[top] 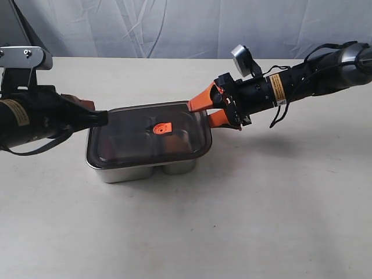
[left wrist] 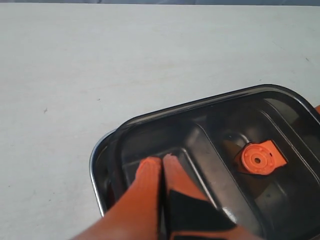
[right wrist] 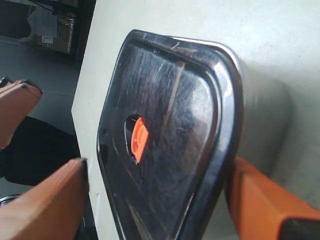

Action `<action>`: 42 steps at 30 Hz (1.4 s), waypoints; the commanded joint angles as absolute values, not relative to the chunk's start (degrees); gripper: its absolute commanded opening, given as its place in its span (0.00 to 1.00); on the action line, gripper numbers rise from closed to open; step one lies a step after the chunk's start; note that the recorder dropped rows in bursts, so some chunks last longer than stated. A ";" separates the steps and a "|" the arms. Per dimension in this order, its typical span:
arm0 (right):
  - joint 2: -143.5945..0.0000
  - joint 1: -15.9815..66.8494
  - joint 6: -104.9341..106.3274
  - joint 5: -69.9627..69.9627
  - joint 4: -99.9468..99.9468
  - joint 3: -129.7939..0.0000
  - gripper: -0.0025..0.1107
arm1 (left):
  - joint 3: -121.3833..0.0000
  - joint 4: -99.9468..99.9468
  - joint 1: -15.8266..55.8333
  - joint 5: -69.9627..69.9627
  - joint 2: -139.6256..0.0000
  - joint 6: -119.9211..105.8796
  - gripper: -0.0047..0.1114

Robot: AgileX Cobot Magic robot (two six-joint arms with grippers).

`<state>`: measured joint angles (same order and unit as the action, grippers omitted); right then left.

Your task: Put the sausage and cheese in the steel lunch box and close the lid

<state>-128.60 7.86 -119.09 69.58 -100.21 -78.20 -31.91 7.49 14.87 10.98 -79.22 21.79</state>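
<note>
Well, the lid (top: 145, 131) lies on top of the box (top: 133, 172), which sits mid-table (top: 261, 226), so what remains, as I judge it, is seating it properly. The left gripper (top: 103, 118) is pinched tight with nothing between its fingers, and its tips hover over the lid near the left end. In the left wrist view those closed fingertips (left wrist: 150, 167) hover over the dark plastic just inside a corner, and a sliver of steel rim shows outside the lid there, so it may sit a touch off square. The right gripper (top: 200, 115) stands wide and holds nothing, with one finger on either side of the box's right end. Its own camera shows the fingers (right wrist: 47, 200) straddling that end; one is well clear, the other is close by the steel wall, and I cannot tell whether it touches. The sausage and cheese I cannot make out for certain through the smoky plastic. A brownish blur beneath the orange tab (left wrist: 258, 159) may be one of them, and neither shows on the table. To do this well, I'd say the lid wants squaring to the rim first, with the right fingers steadying the box so it doesn't skate. Then press straight down near the corners rather than the middle, where the plastic would only bow. Pushing on one end alone could lift the other.
</note>
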 commanded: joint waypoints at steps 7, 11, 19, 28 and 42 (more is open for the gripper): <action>-128.44 5.04 -120.57 69.96 -99.95 -78.42 0.65 | -32.09 1.76 7.64 5.93 -79.35 21.78 0.04; -128.44 5.04 -120.57 69.96 -99.95 -78.42 0.65 | -32.09 1.81 4.22 3.02 -79.35 21.78 0.04; -128.44 3.78 -120.57 69.96 -99.95 -78.42 0.65 | -32.09 2.50 0.93 1.26 -79.35 21.78 0.04; -128.44 0.33 -120.57 69.96 -99.95 -78.42 0.03 | -32.09 -0.66 0.65 -0.44 -79.35 23.79 0.04; -127.71 0.70 -120.57 69.96 -99.95 -78.42 0.01 | -50.18 -51.40 -13.89 -32.29 -82.97 -24.41 0.04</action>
